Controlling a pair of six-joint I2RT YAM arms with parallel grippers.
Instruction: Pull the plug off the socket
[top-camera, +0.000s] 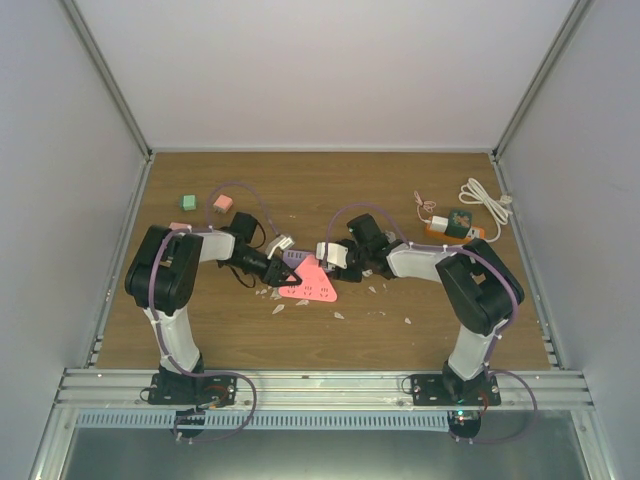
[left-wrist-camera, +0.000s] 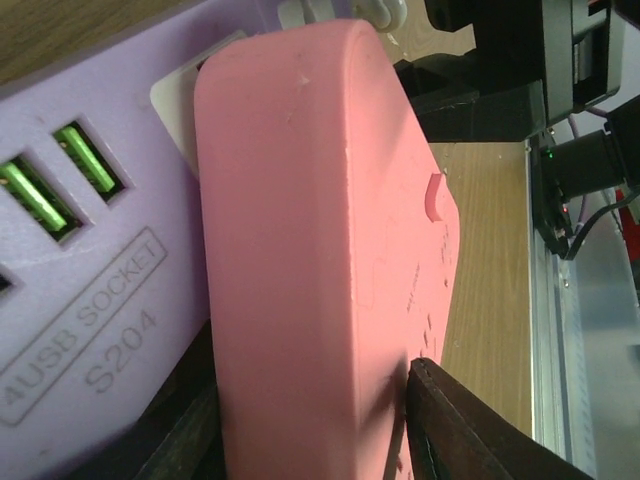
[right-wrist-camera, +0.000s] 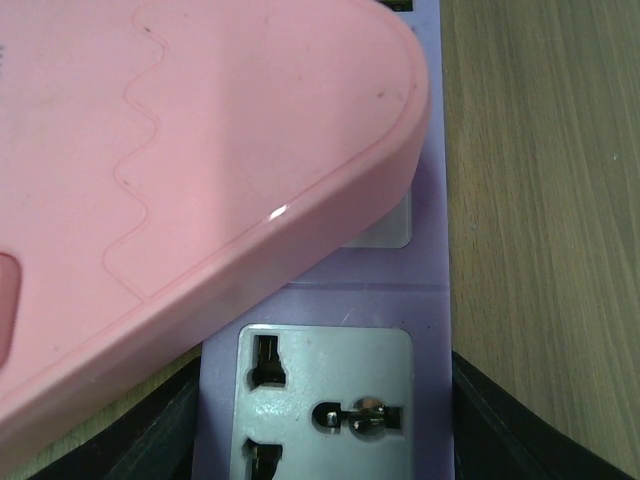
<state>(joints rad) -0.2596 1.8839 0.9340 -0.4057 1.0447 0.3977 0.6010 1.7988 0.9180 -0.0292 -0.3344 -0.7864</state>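
The short orange socket block (top-camera: 447, 233) lies at the back right with a white plug (top-camera: 438, 222) in it, beside a coiled white cord (top-camera: 486, 198). Neither gripper is near it. At the table's middle, a pink triangular adapter (top-camera: 308, 282) sits on the longer purple power strip (top-camera: 296, 258). My left gripper (top-camera: 272, 272) is closing on the pink adapter (left-wrist-camera: 320, 250), one finger on each side. My right gripper (top-camera: 330, 255) is shut on the purple strip (right-wrist-camera: 330, 300), its fingers (right-wrist-camera: 490, 420) against the strip's two long sides.
A green block (top-camera: 188, 203) and two pink blocks (top-camera: 222, 203) lie at the back left. Small white scraps (top-camera: 340, 315) are scattered in front of the strip. A thin orange cable (top-camera: 425, 206) lies near the orange block. White walls enclose the table.
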